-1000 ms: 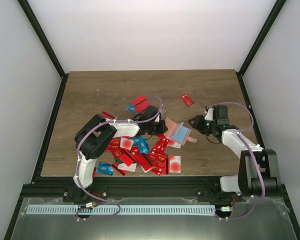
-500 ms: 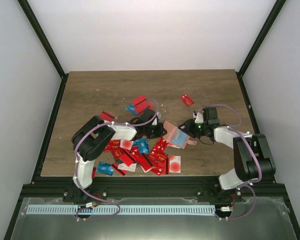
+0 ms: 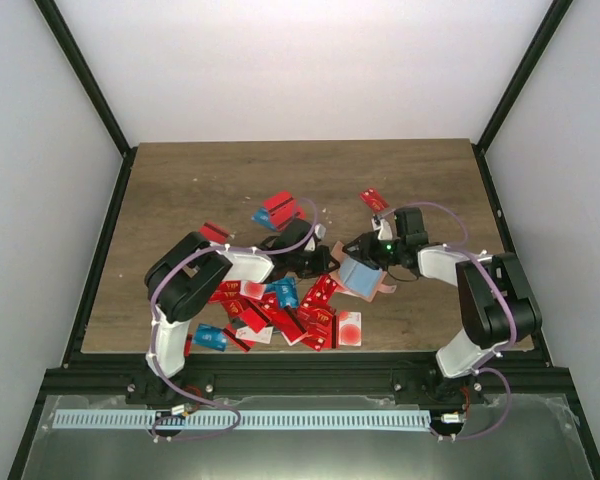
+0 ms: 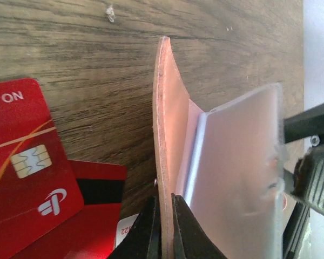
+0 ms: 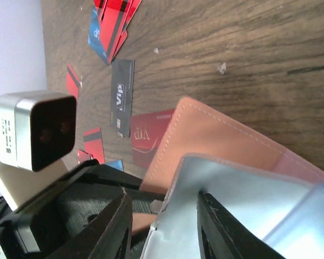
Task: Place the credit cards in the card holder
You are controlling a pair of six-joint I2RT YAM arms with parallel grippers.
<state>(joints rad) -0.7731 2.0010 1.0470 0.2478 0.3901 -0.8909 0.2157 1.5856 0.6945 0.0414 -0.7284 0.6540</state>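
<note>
Opening the holder's pockets. The left hand (image 4: 163, 208) is clamped on the card holder (image 4: 167, 124), standing it open on the counter (image 3: 200, 190). The right hand (image 5: 163, 208) straddles a pale blue plastic pocket in its mouth, and I cannot tell if it grips. Next, that pocket probably needs opening. Loose credit cards (image 4: 27, 162) lie just beside the left hand.

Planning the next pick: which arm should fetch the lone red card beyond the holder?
Probably right: the right gripper is open at the holder, nearest that card; the left gripper clamps the holder.

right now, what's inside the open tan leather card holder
A pale translucent plastic pocket stands out from the tan leather card holder. No card shows in it; its lower part is hidden behind the left gripper.
</note>
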